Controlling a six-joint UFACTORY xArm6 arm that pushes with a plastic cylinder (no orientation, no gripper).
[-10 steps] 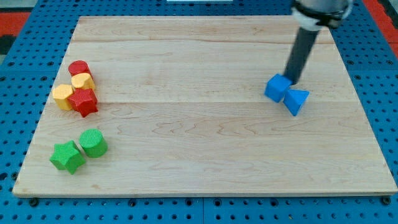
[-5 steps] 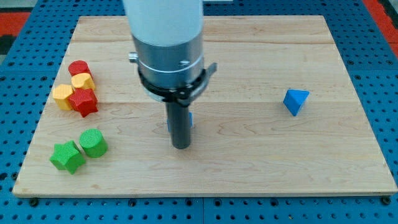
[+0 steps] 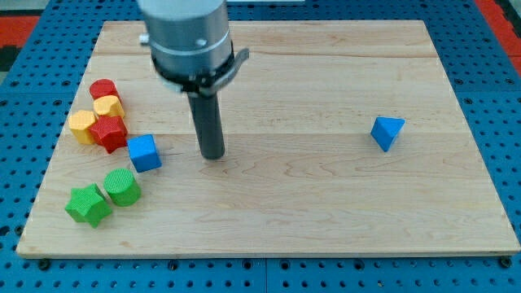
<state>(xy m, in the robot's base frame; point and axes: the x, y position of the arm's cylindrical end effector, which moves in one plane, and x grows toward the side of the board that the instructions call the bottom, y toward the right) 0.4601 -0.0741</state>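
Observation:
My tip (image 3: 212,155) rests on the wooden board (image 3: 326,212) left of centre, a short gap to the right of a blue cube (image 3: 144,152), not touching it. The blue cube lies just right of a red star-shaped block (image 3: 110,133). Next to that sit a yellow block (image 3: 82,126), another yellow block (image 3: 107,106) and a red cylinder (image 3: 102,88). Below the cube stand a green cylinder (image 3: 122,186) and a green star-shaped block (image 3: 88,204). A blue triangular block (image 3: 387,132) lies alone at the view's right.
The board lies on a blue pegboard surface (image 3: 24,122). My arm's wide grey body (image 3: 186,37) hangs over the board's upper left part and hides some of it.
The blue cube has travelled from beside the blue triangular block at the right to the left cluster. My tip moved left with it and now stands a little apart, to its right.

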